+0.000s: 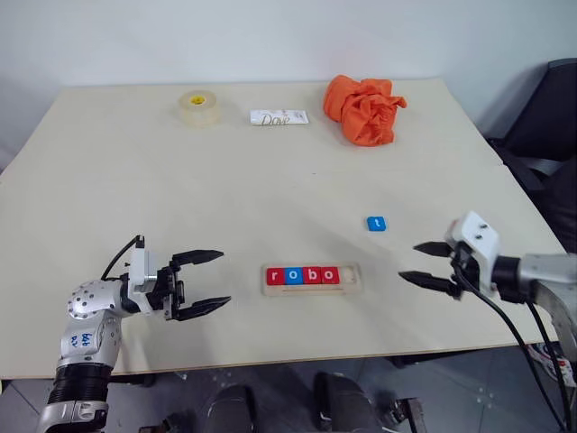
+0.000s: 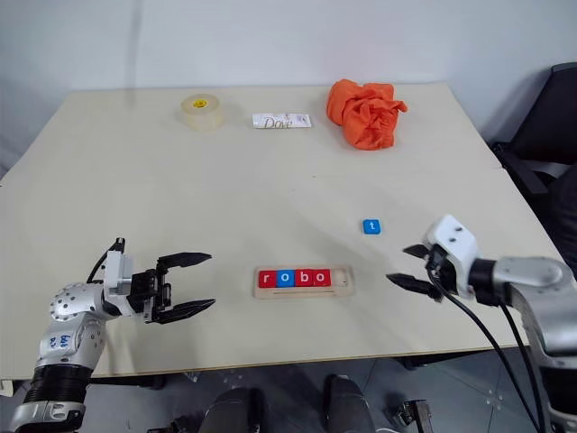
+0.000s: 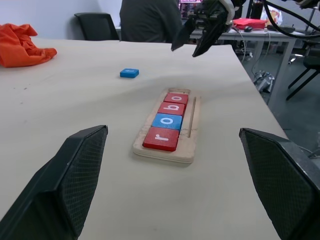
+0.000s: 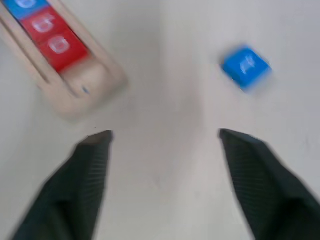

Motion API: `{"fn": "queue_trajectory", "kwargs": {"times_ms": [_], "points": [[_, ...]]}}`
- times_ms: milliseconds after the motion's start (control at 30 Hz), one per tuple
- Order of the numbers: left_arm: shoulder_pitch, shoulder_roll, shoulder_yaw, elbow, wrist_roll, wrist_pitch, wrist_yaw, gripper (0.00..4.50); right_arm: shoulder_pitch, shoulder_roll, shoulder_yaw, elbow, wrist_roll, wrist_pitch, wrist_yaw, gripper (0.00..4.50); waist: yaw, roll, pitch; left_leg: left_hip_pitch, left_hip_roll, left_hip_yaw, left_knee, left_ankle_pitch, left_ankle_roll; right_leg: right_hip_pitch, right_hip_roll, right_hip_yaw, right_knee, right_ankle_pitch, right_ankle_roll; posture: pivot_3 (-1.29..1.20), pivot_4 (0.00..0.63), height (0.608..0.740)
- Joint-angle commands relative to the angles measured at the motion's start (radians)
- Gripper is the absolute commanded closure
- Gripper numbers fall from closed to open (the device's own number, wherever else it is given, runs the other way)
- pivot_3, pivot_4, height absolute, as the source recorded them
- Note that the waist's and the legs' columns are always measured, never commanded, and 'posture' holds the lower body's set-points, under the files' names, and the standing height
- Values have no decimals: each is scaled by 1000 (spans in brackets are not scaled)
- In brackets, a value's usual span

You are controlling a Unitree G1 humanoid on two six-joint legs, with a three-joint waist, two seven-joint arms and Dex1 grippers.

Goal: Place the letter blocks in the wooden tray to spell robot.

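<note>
Wooden tray (image 1: 312, 289) reads "robo"; blue t block (image 1: 376, 223) loose; both grippers spread.

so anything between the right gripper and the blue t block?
Nothing: bare tabletop lies between the open right gripper and the blue t block, as the left eye view shows; the wooden tray lies off to the gripper's left.

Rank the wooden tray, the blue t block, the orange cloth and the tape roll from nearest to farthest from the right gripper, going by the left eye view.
From the right gripper:
1. The blue t block, just beyond the fingers, lying loose on the table.
2. The wooden tray, to the gripper's left, holding r, o, b, o.
3. The orange cloth, at the far edge.
4. The tape roll, far edge, toward the left.
</note>
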Motion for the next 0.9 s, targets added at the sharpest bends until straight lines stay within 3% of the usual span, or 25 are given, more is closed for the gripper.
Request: {"fn": "queue_trajectory", "kwargs": {"times_ms": [33, 200, 367, 633, 900], "points": [[-22, 10, 7, 20, 2, -17, -20, 0, 43, 14, -88, -43, 34, -20, -36, 57, 0, 0, 0, 0, 0, 0, 0, 0, 0, 0, 0, 0, 0, 0, 0, 0, 150, 740], [-71, 9, 1, 71, 12, -25, -37, 0, 68, 72, -107, -84, 49, 23, -150, 57, -5, 0, 0, 1, 0, 0, 1, 0, 0, 1, 0, 0, 1, 1, 1, 0, 150, 740], [-84, -5, -10, 71, 17, -23, -41, 0, -70, 233, -28, -94, 47, 119, -355, 57, -7, 0, 0, 1, 0, 0, 1, 1, 0, 0, 0, 1, 2, 0, 1, 0, 150, 740], [-51, -26, -16, 16, 14, -18, -18, 0, -368, 470, 96, 232, -118, 21, -652, 57, -4, 1, 0, -1, 0, 0, 1, 1, 0, 0, 0, 1, 2, 0, 0, 0, 150, 740], [15, -20, 5, -55, 5, -13, 23, 0, -404, 529, 124, 318, -163, -19, -713, 57, -9, 2, 1, -2, 0, 1, 0, 1, 0, -1, 0, 1, 1, 0, 0, 0, 150, 740]]}}
